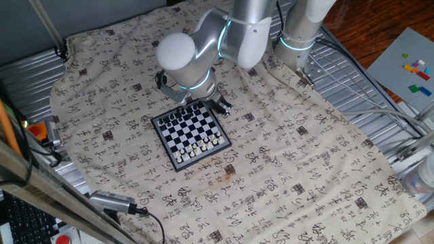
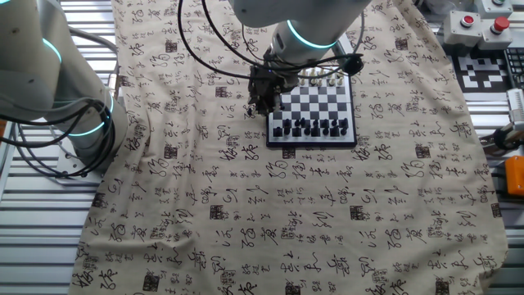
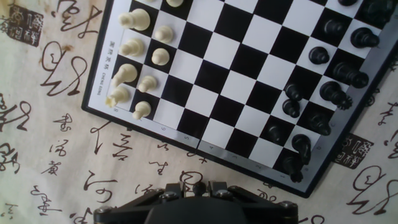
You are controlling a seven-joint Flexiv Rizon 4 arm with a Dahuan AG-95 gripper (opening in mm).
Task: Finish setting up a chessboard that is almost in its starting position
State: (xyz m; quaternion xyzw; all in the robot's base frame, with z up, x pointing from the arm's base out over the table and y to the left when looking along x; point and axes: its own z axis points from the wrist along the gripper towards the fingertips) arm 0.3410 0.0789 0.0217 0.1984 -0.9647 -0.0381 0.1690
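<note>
The arm [image 1: 244,34] was folded over, wrist [image 1: 184,55] pitched down. The gripper [image 2: 263,97] hung low with fingers aimed downward (hand view caught its dark base and the fingertips, close together).

Robotics lab: emergency-stop buttons [image 2: 468,20], slatted aluminium bench [image 1: 352,71].
</note>
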